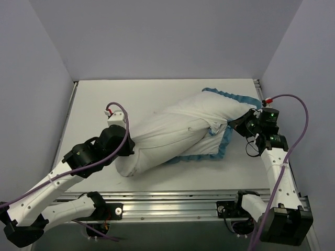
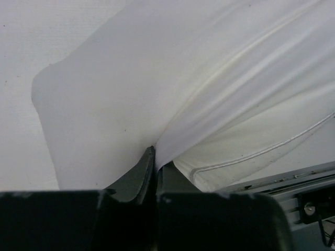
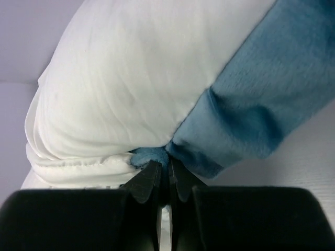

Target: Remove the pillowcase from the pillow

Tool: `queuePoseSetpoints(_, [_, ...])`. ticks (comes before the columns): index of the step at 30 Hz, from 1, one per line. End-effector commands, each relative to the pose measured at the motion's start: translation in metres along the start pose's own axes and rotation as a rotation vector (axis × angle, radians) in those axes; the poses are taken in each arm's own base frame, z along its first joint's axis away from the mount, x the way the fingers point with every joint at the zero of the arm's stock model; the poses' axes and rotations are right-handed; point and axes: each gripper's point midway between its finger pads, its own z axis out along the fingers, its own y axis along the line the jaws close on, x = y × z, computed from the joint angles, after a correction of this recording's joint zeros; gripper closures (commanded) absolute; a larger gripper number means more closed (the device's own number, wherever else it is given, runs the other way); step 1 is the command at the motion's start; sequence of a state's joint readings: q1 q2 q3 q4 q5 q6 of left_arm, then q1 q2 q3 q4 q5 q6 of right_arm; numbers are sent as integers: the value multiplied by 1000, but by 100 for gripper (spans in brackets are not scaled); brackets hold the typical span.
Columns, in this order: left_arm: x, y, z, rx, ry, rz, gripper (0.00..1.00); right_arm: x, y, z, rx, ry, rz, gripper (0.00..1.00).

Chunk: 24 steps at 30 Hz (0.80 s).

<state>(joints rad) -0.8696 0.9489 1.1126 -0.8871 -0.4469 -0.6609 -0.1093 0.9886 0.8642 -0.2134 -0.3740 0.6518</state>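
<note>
Left hand clamped shut on pillow; right hand pinched closed on pillowcase; best pulled steadily apart, both grips firm.

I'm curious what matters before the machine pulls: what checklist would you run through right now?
1. Left tool shut on an end of the plump white pillow: ok.
2. Right tool shut on the blue ruffled trim of the thin fabric pillowcase: ok.
3. Tools at opposite ends, so they can pull apart: ok.
4. Pillowcase off the pillow: not ok, it is bunched around the right end.
5. Right tool pinches only pillowcase, no pillow: cannot tell.
</note>
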Motion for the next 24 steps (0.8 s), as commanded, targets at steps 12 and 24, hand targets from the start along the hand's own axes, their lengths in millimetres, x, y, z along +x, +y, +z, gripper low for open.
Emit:
queuePoseSetpoints(12, [47, -64, -17, 351, 220, 80, 16, -5, -1, -18, -1, -23, -123, 47])
queuePoseSetpoints(24, [-62, -53, 34, 176, 59, 84, 6, 26, 58, -8, -72, 78, -370, 23])
